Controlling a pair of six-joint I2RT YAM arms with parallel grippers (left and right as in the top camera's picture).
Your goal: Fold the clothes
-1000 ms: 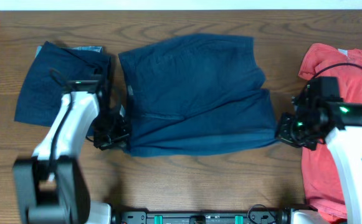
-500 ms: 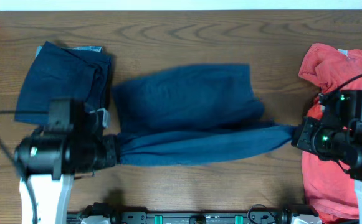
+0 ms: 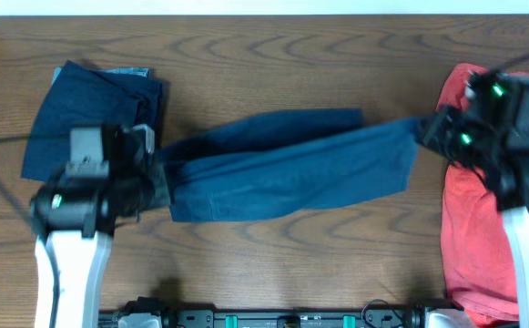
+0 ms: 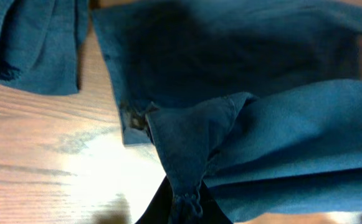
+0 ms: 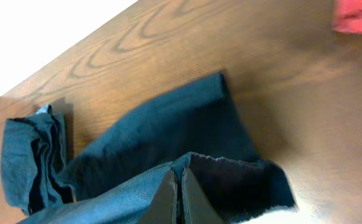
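Navy shorts (image 3: 291, 173) stretch between left tool (image 3: 161, 179) and right tool (image 3: 425, 132); both grip them.

No words to read here
The blue shorts (image 3: 291, 169), the folded blue cloth (image 3: 91, 109), the red cloth (image 3: 469, 228) and the wooden table (image 3: 264, 55) show no letters, numbers, labels or signs that anyone could read

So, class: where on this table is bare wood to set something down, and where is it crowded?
Bare table lies between the stretched shorts and the near edge, and beyond them to the far edge. Crowded: folded navy garment at left, red garment at right.
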